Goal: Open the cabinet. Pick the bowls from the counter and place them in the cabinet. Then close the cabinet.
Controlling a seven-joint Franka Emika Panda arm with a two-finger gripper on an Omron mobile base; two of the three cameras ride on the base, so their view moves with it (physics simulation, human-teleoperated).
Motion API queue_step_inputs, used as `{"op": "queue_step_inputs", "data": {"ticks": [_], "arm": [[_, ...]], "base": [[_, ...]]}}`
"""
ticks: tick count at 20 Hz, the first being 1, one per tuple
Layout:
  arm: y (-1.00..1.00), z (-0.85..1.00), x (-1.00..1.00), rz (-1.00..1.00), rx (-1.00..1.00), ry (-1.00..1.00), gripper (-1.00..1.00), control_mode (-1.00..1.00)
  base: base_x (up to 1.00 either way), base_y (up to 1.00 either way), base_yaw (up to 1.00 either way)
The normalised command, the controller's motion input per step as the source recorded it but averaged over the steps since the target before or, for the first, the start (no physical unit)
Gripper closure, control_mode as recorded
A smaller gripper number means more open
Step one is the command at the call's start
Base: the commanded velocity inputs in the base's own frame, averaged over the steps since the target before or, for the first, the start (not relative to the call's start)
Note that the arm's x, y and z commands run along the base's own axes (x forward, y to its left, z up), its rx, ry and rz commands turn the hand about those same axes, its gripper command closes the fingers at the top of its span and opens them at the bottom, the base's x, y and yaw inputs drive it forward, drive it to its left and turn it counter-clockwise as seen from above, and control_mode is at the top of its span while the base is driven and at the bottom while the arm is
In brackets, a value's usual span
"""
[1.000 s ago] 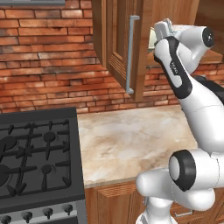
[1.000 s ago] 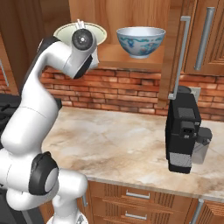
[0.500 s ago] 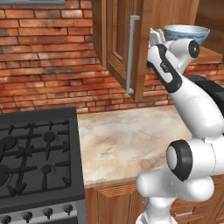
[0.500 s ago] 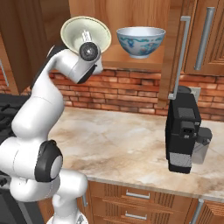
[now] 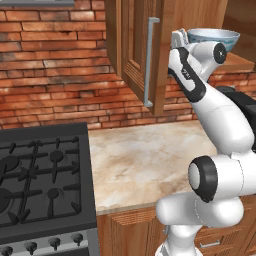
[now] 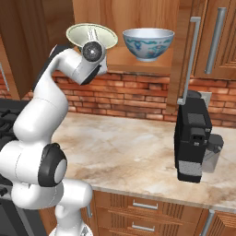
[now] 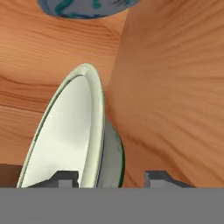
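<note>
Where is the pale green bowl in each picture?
Left base view: the pale green bowl is hidden behind the open cabinet door and the gripper, inside the cabinet.
Right base view: upper left, above the wrist.
Hand view: centre left, seen edge-on, between the jaws.
Shared landmark: the blue bowl sits beside it on the same shelf.

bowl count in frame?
2, both in the open cabinet. The blue-patterned bowl sits on the shelf; the pale green-cream bowl is beside it, at the gripper, whose jaws straddle its rim. None on the counter.
</note>
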Motion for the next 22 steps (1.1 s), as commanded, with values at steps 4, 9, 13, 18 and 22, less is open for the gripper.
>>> {"op": "queue_step_inputs", "data": {"ticks": [4, 9, 13, 18, 22], "arm": [[0.04, 0.72, 0.00, 0.00, -0.08, -0.20, -1.00, -1.00], [0.00, 0.64, -0.25, 0.01, -0.06, -0.24, -1.00, -1.00], [-0.04, 0.13, -0.94, 0.00, 0.00, -0.17, -1.00, -1.00], [0.00, 0.04, -1.00, 0.00, 0.00, -0.11, -1.00, -1.00], [-0.06, 0.36, -1.00, 0.00, 0.04, -0.07, -1.00, -1.00]], "base": [[0.00, 0.00, 0.00], [0.00, 0.00, 0.00], [0.00, 0.00, 0.00], [0.00, 0.00, 0.00], [0.00, 0.00, 0.00]]}}
